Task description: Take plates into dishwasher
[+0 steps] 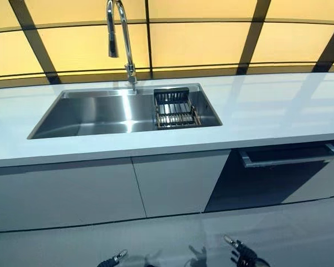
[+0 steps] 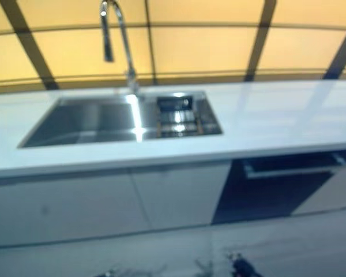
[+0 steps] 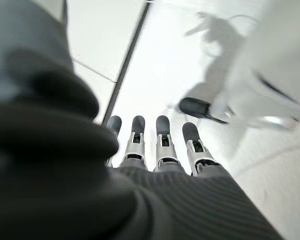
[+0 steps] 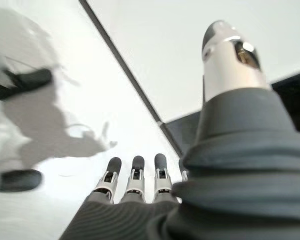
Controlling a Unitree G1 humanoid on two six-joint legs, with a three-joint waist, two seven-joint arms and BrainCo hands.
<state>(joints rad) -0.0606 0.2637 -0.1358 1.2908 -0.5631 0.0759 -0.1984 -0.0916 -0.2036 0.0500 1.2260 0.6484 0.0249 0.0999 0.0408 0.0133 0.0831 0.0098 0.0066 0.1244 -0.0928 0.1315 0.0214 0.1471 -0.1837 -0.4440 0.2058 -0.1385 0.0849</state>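
A steel sink [image 1: 100,114] is set in the white counter [image 1: 267,111]. A dark wire rack [image 1: 175,108] stands in the sink's right end; I cannot make out plates in it. The dishwasher [image 1: 256,183] has a dark front under the counter at the right, with a long handle bar [image 1: 289,157] along its top. My left hand [image 1: 112,260] and right hand [image 1: 242,255] hang low near the floor, far from the counter. The left wrist view [image 3: 155,145] and the right wrist view [image 4: 140,180] show straight fingers that hold nothing.
A tall curved faucet [image 1: 122,39] rises behind the sink. White cabinet doors [image 1: 100,189] run below the counter left of the dishwasher. A yellow wall with dark strips [image 1: 211,39] stands behind. The light floor [image 1: 172,239] lies between me and the cabinets.
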